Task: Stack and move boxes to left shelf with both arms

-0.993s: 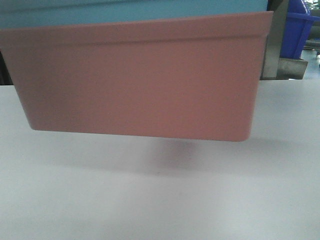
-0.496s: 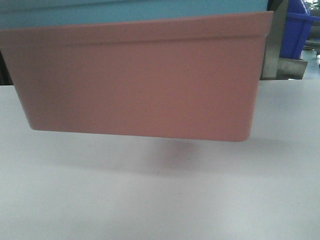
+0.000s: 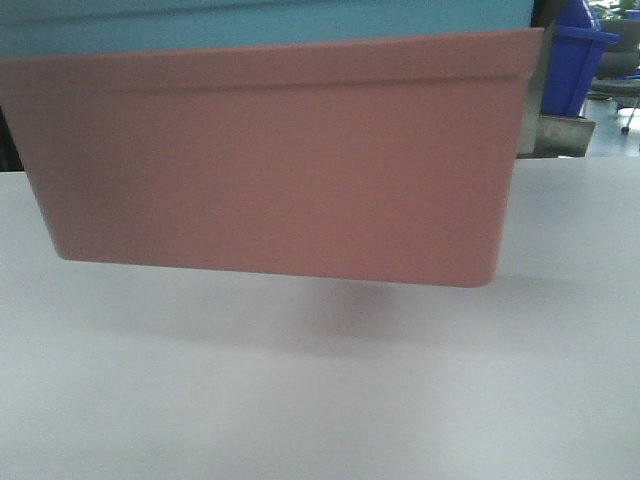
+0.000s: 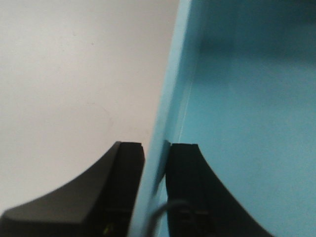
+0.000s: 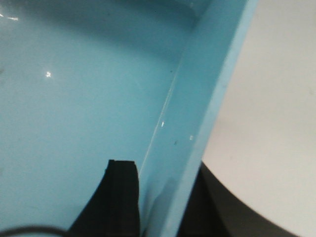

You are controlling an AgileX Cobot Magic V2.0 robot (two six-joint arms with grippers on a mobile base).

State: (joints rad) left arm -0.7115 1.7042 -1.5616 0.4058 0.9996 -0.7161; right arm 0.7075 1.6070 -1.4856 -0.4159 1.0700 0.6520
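The salmon pink box [image 3: 280, 160] fills the front view, held off the white table [image 3: 320, 400], with the light blue box [image 3: 260, 25] nested inside it and showing above its rim. My left gripper [image 4: 155, 153] is shut on the left wall of the light blue box [image 4: 237, 123], one finger inside and one outside. My right gripper [image 5: 160, 182] is shut on the right wall of the light blue box [image 5: 74, 98] the same way. The left shelf is out of view.
A dark blue crate [image 3: 575, 60] sits on a steel frame [image 3: 560, 130] at the back right, behind the table's far edge. The white table shows beside the box in both wrist views, left [image 4: 74, 74] and right [image 5: 276, 123].
The stacked boxes stay at almost the same place in view. The blue crate and steel frame at the back right have shifted slightly left and up, so the view has turned a little.
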